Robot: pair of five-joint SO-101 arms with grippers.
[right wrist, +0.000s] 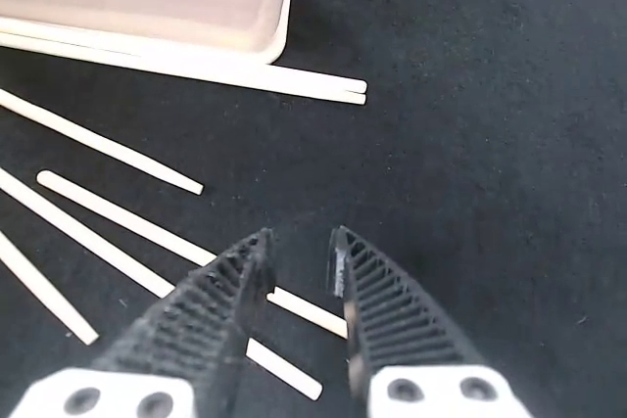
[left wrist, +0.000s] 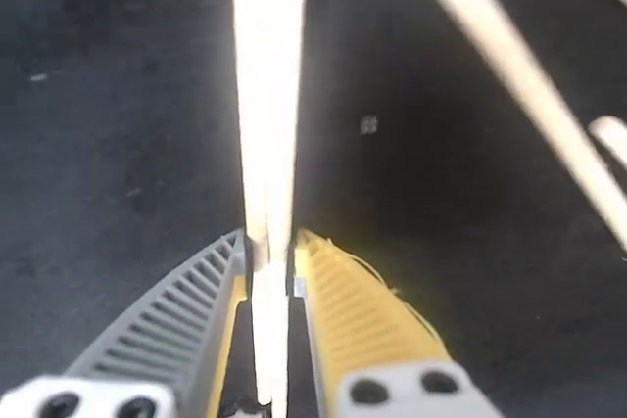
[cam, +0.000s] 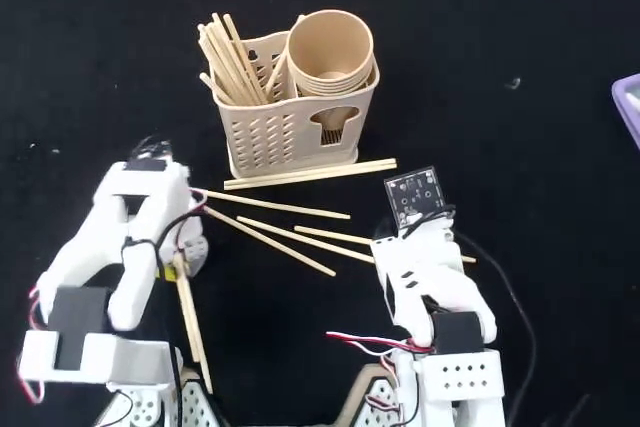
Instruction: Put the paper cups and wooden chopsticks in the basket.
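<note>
Paper cups (cam: 330,52) in basket (cam: 290,137). My left pincer (left wrist: 269,239) clamps two chopsticks (left wrist: 266,95); right pincer (right wrist: 301,237) apart; loose chopsticks (cam: 270,242) outstanding.

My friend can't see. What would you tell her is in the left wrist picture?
The left gripper, with one grey and one yellow finger, is shut on a pair of pale wooden chopsticks that point away from the camera. Behind them is the black table, with another loose wooden chopstick lying on it.

One basket (cam: 295,137); stacked paper cups (cam: 330,47), count unclear; eight chopsticks (cam: 270,204) outside basket, more bundled inside.
</note>
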